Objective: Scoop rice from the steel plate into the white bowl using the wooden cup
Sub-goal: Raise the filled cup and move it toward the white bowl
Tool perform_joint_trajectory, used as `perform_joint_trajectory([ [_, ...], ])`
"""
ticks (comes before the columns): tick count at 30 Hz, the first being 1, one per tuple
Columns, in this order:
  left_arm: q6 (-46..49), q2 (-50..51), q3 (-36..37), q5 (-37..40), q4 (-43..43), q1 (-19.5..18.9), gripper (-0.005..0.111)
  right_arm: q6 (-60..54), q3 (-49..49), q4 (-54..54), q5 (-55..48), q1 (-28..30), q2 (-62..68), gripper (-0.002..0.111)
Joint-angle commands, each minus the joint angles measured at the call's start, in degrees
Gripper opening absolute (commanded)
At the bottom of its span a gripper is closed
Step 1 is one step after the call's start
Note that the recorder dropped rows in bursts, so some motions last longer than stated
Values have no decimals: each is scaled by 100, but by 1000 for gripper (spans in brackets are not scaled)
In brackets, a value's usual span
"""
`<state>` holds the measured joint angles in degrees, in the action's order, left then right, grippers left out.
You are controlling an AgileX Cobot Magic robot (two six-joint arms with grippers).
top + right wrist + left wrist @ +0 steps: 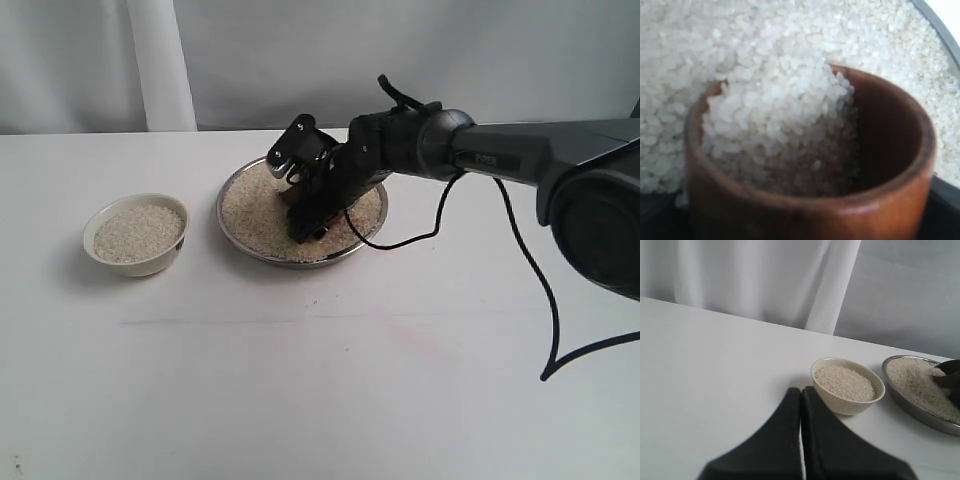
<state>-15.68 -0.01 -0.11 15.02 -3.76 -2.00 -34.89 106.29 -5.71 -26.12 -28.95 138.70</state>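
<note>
We judge the task to be partway through, with a scoop under way. In the exterior view the white bowl (120,264) sits left of centre and already holds rice nearly to its rim, so some transfer looks done. The steel plate (262,258) lies just above the middle of the frame, close beside the bowl on the table (300,380), and a broad layer of rice (780,115) covers it, so plenty is left to move.

The right gripper (305,222) reaches in from the right of the frame and is down inside the plate. Its jaws stand wide, clasped around the wooden cup (880,165). The right wrist view shows the cup tilted with its mouth in the heap, grains piled against one inner wall and the other wall bare. We take it as partly filled.

The left gripper (801,392) hangs clear of both dishes, on the bowl's far side from the plate, with its jaws pressed together on nothing.

What remains for this scoop, as we read it, is to level the cup, lift it out, carry it leftward over the bowl and tip it there.
</note>
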Motion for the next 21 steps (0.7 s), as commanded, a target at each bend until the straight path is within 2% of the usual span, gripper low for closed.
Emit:
perform_joint_trajectory([
  [1,-12,1,11,-20,27,26,0,-80,-131,-180,283,38,-459,0],
  [21,-12,1,11,-20,27,26,0,-346,-131,-583,469,-115,-1042,0],
])
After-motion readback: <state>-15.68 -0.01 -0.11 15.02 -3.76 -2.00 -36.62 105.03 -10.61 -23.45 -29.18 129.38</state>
